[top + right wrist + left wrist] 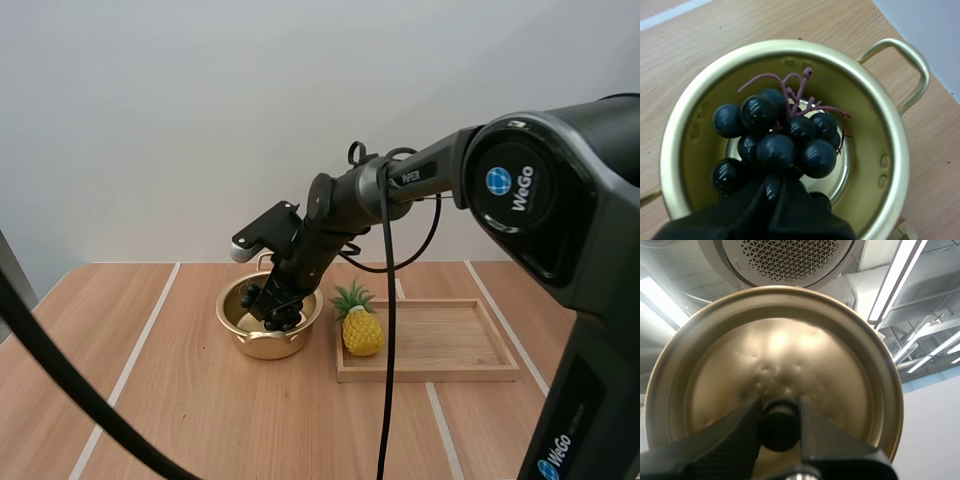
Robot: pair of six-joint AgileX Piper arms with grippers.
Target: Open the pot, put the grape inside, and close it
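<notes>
High view, right arm: reaches across from the right side, with the right gripper lowered into the mouth of the pot.
High view, pot: gold, uncovered, upright on the table, just beside the wooden tray.
High view, tray contents: a toy pineapple stands at the tray's end nearest the pot.
Left wrist view, lid: the gold lid is held clear of the pot, with the ceiling behind it.
Left wrist view, fingers: the left gripper is clamped on the black knob at the lid's centre, one finger on each side.
Right wrist view, grapes: the bunch of grapes hangs inside the rim of the pot, over its floor. Contact with the floor cannot be told.
Right wrist view, fingers: the right gripper is closed on the near end of the bunch.
Right wrist view, handle: one pot handle is visible on the far side.
Progress, done: pot opened; grapes brought into the pot.
Progress, remaining (judged): release the bunch, withdraw the right arm, then seat the lid on the rim.
</notes>
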